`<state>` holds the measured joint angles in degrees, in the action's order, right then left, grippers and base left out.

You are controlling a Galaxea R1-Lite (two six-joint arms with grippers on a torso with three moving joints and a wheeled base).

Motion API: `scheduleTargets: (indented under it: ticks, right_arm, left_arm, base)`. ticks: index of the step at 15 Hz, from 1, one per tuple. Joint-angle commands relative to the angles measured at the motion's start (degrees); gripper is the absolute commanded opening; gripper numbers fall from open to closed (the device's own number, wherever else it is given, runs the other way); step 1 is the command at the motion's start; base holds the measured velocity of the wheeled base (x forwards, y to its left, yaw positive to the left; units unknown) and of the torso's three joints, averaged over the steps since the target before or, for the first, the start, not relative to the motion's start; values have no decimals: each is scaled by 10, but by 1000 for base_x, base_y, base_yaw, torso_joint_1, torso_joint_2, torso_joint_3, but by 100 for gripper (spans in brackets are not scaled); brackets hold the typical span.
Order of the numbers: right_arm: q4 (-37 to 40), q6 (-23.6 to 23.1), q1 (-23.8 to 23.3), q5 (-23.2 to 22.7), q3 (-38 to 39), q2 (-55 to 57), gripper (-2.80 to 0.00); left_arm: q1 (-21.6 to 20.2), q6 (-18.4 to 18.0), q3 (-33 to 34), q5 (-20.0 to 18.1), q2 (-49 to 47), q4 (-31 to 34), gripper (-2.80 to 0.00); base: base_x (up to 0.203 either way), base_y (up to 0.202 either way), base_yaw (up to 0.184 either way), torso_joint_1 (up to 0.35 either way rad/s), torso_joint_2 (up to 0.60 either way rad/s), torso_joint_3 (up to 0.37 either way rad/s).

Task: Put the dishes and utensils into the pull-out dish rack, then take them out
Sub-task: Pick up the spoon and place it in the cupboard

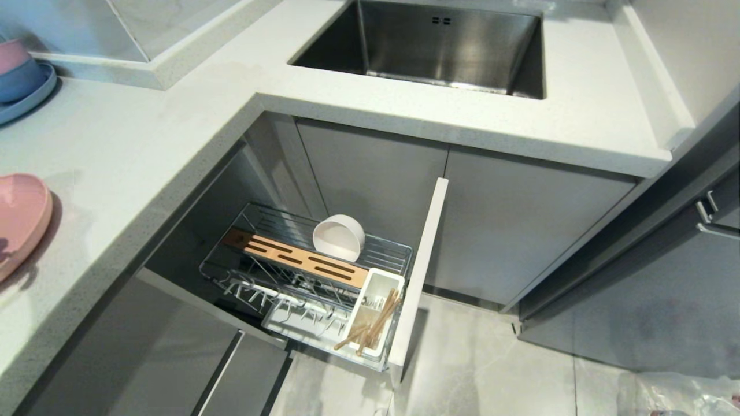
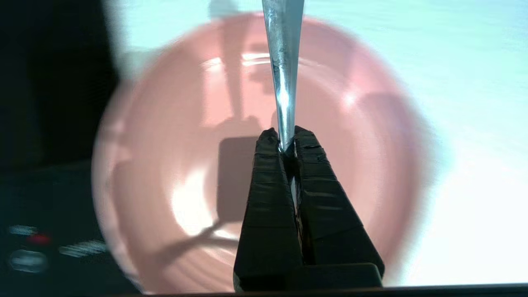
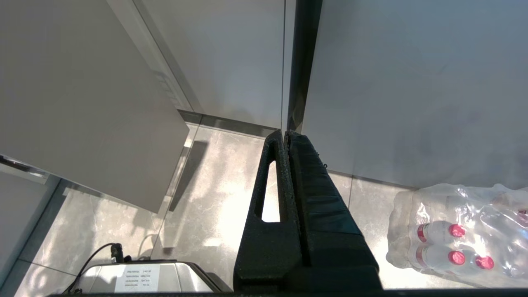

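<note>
Spoon [image 2: 284,62] handle clenched in left tool [image 2: 288,138] above pink plate [image 2: 173,136]; right tool [image 3: 285,136] clenched empty, parked.

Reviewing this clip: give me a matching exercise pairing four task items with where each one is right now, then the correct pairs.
Things:
1. small cream-white round bowl
2. long light wooden chopsticks
3. slim silver-handled metal spoon
4. large salmon-pink round plate

Places:
A. on the white countertop
B. clamped in the left gripper
C. in the white rectangular utensil cup
D. on its edge in the chrome wire pull-out dish rack

Pairs: 1-D, 2-C, 3-B, 4-A
</note>
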<state>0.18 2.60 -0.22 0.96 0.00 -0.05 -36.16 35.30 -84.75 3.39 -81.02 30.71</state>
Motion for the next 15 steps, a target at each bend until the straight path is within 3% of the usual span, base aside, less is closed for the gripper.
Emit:
scheduleTargets:
  ticks: [1, 3, 9, 12, 15]
  right_arm:
    - [0, 0, 0, 0, 1, 0, -280]
    - [0, 0, 0, 0, 1, 0, -280]
    - [0, 0, 0, 0, 1, 0, -280]
    - [0, 0, 0, 0, 1, 0, -280]
    - [0, 0, 0, 0, 1, 0, -280]
  left_arm:
    - [30, 7, -14, 0, 28, 4, -280]
    - [99, 15, -34, 0, 45, 20, -280]
    - [435, 21, -62, 0, 87, 74, -280]
    - [584, 27, -50, 0, 64, 95, -280]
    - [670, 59, -41, 1, -32, 116, -280]
  base:
    - [0, 0, 0, 0, 0, 0]
    - [0, 0, 0, 0, 0, 0]
    - [0, 0, 0, 0, 0, 0]
    - [0, 0, 0, 0, 0, 0]
    - [0, 0, 0, 0, 0, 0]
